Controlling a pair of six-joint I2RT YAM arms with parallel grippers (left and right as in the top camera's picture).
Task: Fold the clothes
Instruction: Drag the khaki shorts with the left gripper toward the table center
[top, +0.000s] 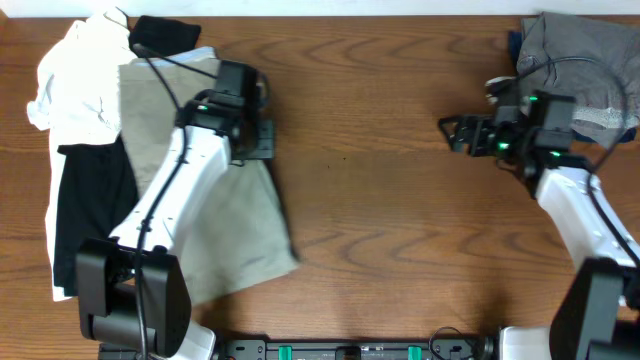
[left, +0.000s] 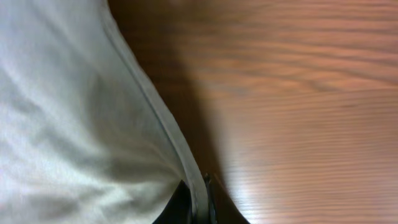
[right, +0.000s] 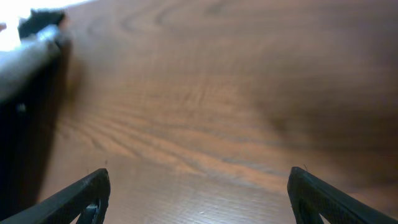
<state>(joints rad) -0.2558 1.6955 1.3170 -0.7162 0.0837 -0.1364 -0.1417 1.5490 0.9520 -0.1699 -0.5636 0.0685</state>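
My left gripper is pressed together on the hemmed edge of the trousers, and in my left wrist view the dark fingertips pinch that pale seam at 6 o'clock, with cloth filling the side toward 9 and bare wood toward 3. From overhead, the trousers are partly lifted off the table on its 9 o'clock side, running under my left arm toward 7 o'clock, and the pinched edge is on their 3 o'clock side. A white garment lies bunched at 10 o'clock, touching the trousers' top. A black garment lies just beside them toward 8 o'clock. My right gripper has its fingers wide apart, with nothing between them, over bare wood at about 2 o'clock of the table, pointing toward 9. A crumpled grey garment sits behind it at the 2 o'clock corner, well apart from the trousers.
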